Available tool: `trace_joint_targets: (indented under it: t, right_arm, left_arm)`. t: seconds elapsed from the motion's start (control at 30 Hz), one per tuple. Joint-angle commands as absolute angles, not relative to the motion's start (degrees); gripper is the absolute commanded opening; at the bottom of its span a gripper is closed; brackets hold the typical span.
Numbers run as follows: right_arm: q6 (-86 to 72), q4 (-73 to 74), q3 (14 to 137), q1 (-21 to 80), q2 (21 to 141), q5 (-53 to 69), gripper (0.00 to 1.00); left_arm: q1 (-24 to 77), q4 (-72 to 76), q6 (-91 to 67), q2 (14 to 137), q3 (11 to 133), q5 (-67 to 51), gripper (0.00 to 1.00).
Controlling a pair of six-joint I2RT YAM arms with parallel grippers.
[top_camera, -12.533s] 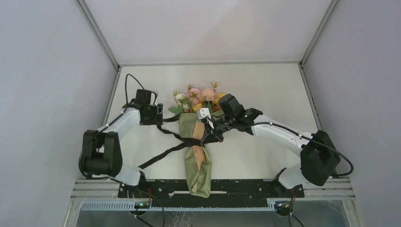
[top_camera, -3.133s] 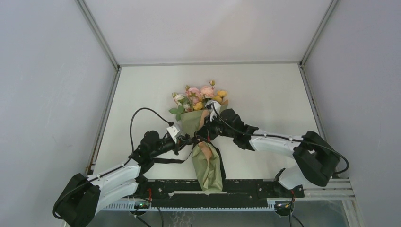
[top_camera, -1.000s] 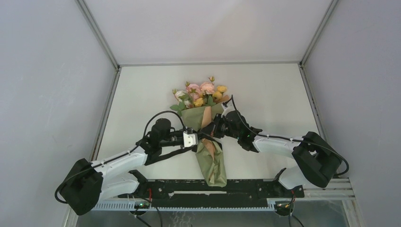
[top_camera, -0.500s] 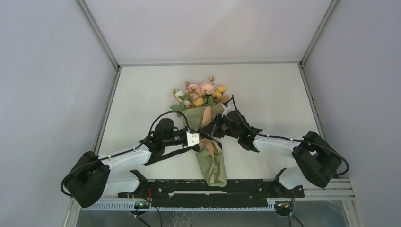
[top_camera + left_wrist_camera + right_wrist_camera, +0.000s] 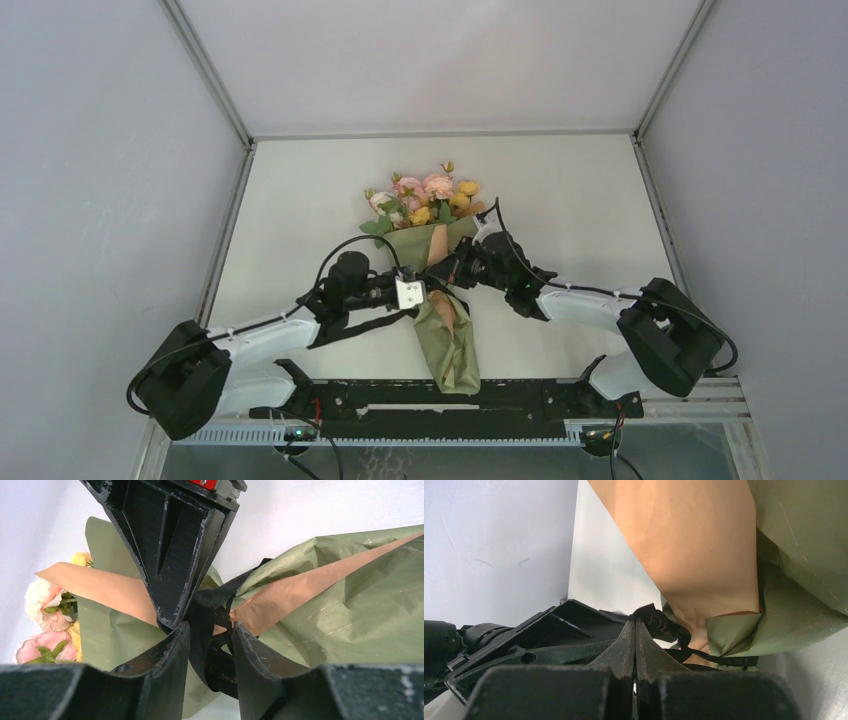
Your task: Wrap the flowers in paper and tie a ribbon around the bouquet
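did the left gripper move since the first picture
Yes: the left gripper came nearer the black base rail and rightward, to the olive-green paper bouquet's waist.

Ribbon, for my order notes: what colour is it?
The ribbon is black; left wrist view.

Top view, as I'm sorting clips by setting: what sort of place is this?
Probably a lab robot cell, not a florist's: plain grey walls box in a white table, with the left arm and right arm bolted to a black rail.
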State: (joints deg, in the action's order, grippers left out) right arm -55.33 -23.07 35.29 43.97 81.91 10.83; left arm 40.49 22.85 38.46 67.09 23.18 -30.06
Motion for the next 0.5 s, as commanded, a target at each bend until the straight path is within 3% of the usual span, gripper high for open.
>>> trace_joint_targets:
  t: [0.0,0.13,0.27,0.47]
  right_arm:
    - [-56.31,-25.48,35.16,44.38,80.79,11.64,0.0]
    - [-56.23,-25.36,34.37,44.4,79.71,10.9,0.0]
    - [-55.5,-24.81,34.19,44.24,78.85,10.37,0.0]
    - [-55.29,-25.42,34.19,44.18,79.73,9.22,0.0]
  left_arm:
    - [40.86,29.75,38.08,67.58,22.67,-27.76,0.39]
    - [40.85,30.85,38.5,68.81,22.98,-27.62,0.25]
    - [40.83,30.37,38.49,68.79,22.7,-29.31,0.01]
    - [41.0,21.39,47.44,66.15,22.2,-42.17,0.0]
